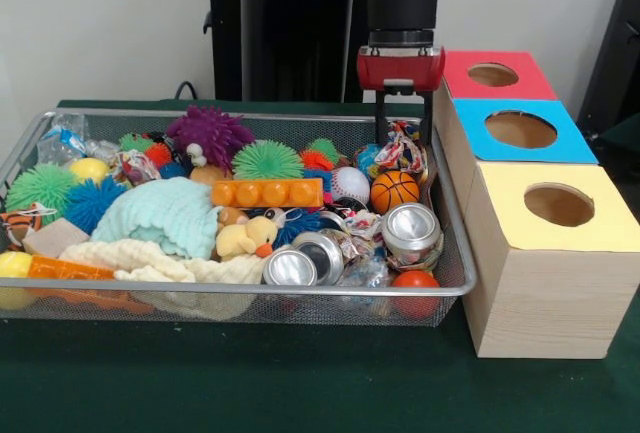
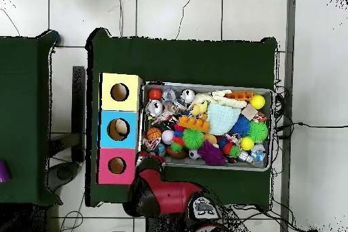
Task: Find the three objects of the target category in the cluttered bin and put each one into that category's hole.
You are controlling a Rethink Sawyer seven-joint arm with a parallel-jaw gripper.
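The wire mesh bin (image 1: 230, 293) is packed with toys; it also shows in the overhead view (image 2: 273, 127). My gripper (image 1: 402, 139) hangs low over the bin's far right corner. It is open, and its two dark fingers (image 1: 381, 118) straddle a wrinkly whitish bundle (image 1: 402, 153) with red and blue patches. A second such bundle (image 1: 133, 165) lies at the far left. A third (image 1: 358, 223) lies among the cans. The yellow-topped box has its round hole (image 1: 558, 204) nearest the camera, to the right of the bin. In the overhead view that hole (image 2: 119, 92) is at the left, and the red arm (image 2: 153, 171) covers the gripper.
The blue-topped box (image 1: 520, 130) and the red-topped box (image 1: 493, 74) stand behind the yellow one. Silver cans (image 1: 411, 225), spiky balls (image 1: 267, 161), a small basketball (image 1: 394, 191), an orange block (image 1: 267, 193) and a mint knitted cloth (image 1: 165, 215) fill the bin.
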